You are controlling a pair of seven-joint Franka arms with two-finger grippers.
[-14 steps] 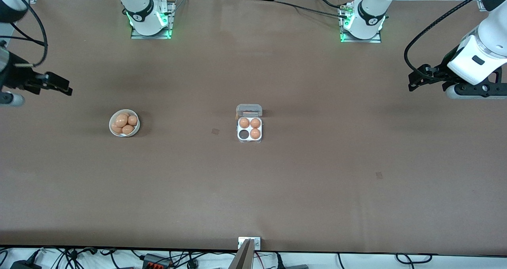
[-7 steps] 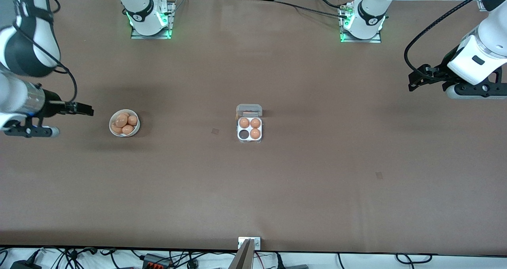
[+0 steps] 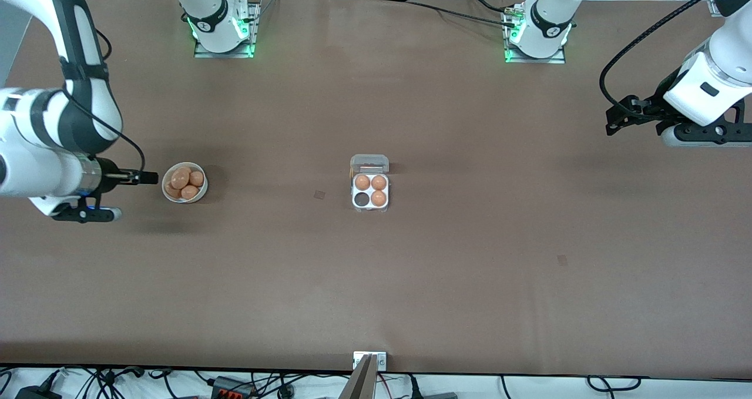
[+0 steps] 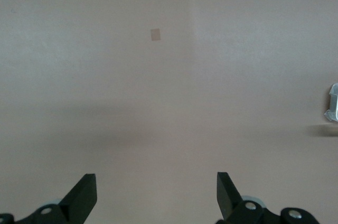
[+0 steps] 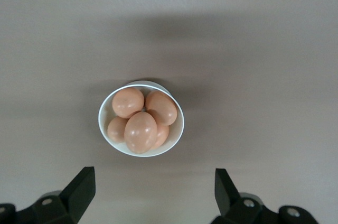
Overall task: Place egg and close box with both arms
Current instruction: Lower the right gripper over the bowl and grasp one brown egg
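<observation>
Beside the bowl (image 3: 184, 182), at its nine o'clock, right gripper (image 3: 147, 178): jaws wide, empty. Left gripper (image 3: 614, 123), waiting, jaws wide. Box (image 3: 370, 191) mid-worktop (image 3: 470, 270): three eggs in, seven-o'clock cell empty, lid open. Egg (image 5: 140, 132) unpicked.

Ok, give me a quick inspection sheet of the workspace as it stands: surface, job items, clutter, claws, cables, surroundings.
Surface: brown table, a few small dark patches.
Job's things: box mid-table, lid open, three eggs in, one cell empty; white bowl of eggs toward the right arm's end.
Clutter: nothing seen.
Claws: right claw open, over the table beside the bowl; left claw open, waiting over the left arm's end.
Cables: black cable looping off the left arm.
Surroundings: cords past the table's edges.
</observation>
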